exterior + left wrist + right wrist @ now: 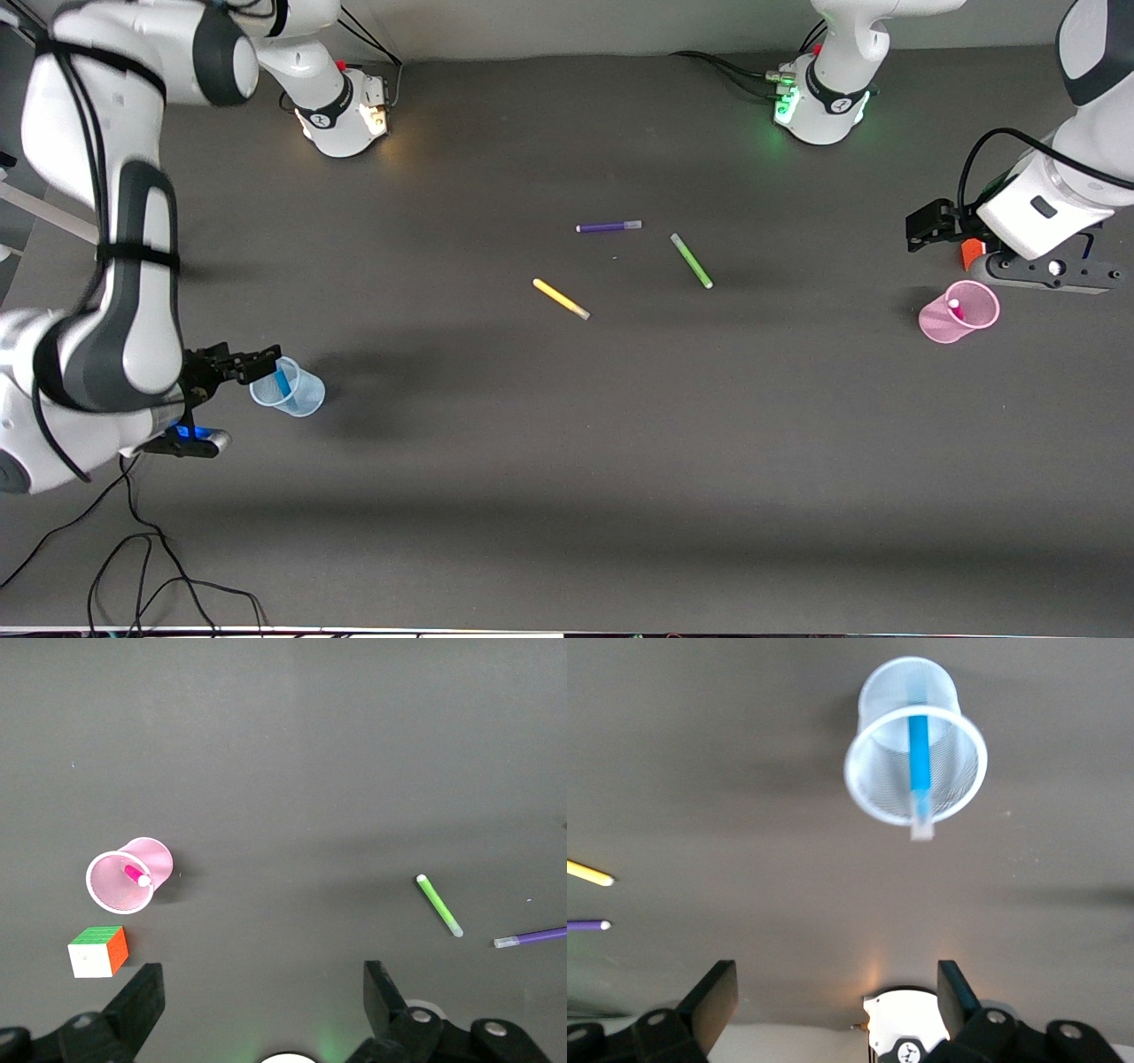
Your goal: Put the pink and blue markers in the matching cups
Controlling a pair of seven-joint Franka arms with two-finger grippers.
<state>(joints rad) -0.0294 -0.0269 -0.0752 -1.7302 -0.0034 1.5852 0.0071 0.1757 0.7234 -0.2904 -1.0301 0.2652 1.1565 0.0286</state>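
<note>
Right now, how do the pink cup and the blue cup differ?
The pink cup stands at the left arm's end of the table and holds the pink marker; the blue cup, nearer the front camera at the right arm's end, holds the blue marker. Both are upright and translucent.

Dark table (567,461): 2 cups, 3 loose markers, cube.

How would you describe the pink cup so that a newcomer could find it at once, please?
Look to the left arm's end of the dark table, just under the left claw. There stands the pink cup, a translucent flared cup with the pink marker in it. Its colour sets it apart from the pale blue cup, and a small colourful cube sits beside it.
</note>
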